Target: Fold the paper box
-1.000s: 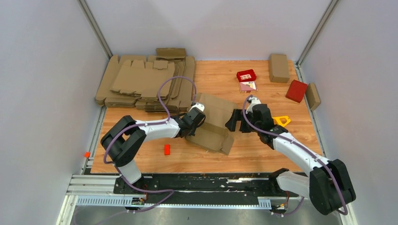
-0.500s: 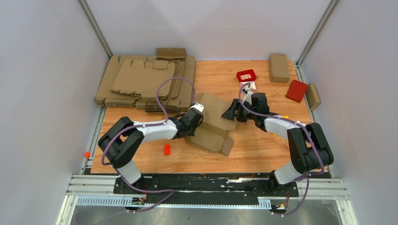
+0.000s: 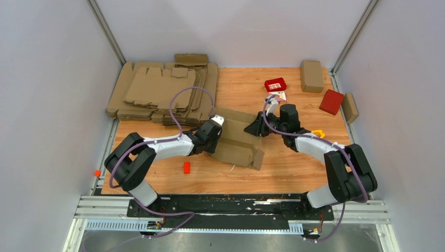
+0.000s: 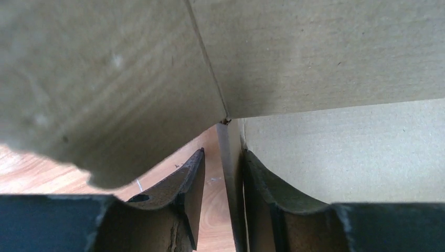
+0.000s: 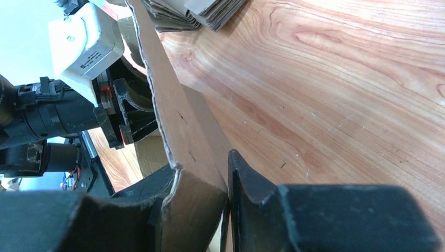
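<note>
The paper box [image 3: 236, 137], a plain brown creased cardboard sheet partly folded, lies mid-table between both arms. My left gripper [image 3: 212, 137] is at its left edge. In the left wrist view a thin cardboard edge [image 4: 229, 157] stands between the jaws of my left gripper [image 4: 224, 152]. It leans on the right finger and a gap separates it from the left finger, so this gripper is open. My right gripper [image 3: 258, 126] is at the box's right edge. In the right wrist view the right gripper [image 5: 202, 168] is shut on a cardboard flap [image 5: 173, 121].
A stack of flat cardboard sheets [image 3: 162, 92] fills the back left. Two red boxes [image 3: 275, 84] [image 3: 331, 101], two folded brown cartons [image 3: 311, 76] [image 3: 349, 107] and a yellow triangular frame [image 3: 316, 134] lie at the right. A small red piece [image 3: 186, 167] sits near the front.
My right gripper closed on a flap. My left gripper's jaws opened off the cardboard. The box has turned slightly.
</note>
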### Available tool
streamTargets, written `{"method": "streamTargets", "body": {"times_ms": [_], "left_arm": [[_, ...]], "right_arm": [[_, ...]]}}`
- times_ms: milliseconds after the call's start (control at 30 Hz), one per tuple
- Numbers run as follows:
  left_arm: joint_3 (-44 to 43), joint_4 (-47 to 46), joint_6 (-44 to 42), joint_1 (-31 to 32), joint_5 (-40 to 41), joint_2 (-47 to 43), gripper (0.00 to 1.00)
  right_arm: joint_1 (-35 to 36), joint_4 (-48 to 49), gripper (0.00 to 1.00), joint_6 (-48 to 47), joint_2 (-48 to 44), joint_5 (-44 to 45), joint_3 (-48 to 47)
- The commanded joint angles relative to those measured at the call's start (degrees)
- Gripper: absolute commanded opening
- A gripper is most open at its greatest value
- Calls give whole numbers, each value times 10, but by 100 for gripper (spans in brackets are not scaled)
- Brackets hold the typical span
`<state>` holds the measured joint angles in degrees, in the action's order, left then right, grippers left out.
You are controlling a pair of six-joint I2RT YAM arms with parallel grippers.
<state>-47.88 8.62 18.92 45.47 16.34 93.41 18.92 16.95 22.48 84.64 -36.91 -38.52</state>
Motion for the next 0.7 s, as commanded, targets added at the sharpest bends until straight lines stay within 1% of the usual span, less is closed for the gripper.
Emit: {"method": "streamTargets", "body": {"times_ms": [0,133,333,467,533,667], "left_arm": [[10,7,7,-1,-65,-37,43],[10,17,8,-1,-60,-69,56],[15,34,17,-2,-14,-114,62],[29,49,18,-3,13,-151,69],[32,60,17,-5,18,-158,69],[20,73,16,-15,7,-139,63]], "right_arm": [[13,11,29,-34,-23,3,6],[24,4,29,-51,-37,20,7],[32,0,28,-63,-47,33,9],[37,4,28,-66,-47,33,10],[38,6,28,-68,-47,33,11],[40,8,28,-68,-49,31,12]]}}
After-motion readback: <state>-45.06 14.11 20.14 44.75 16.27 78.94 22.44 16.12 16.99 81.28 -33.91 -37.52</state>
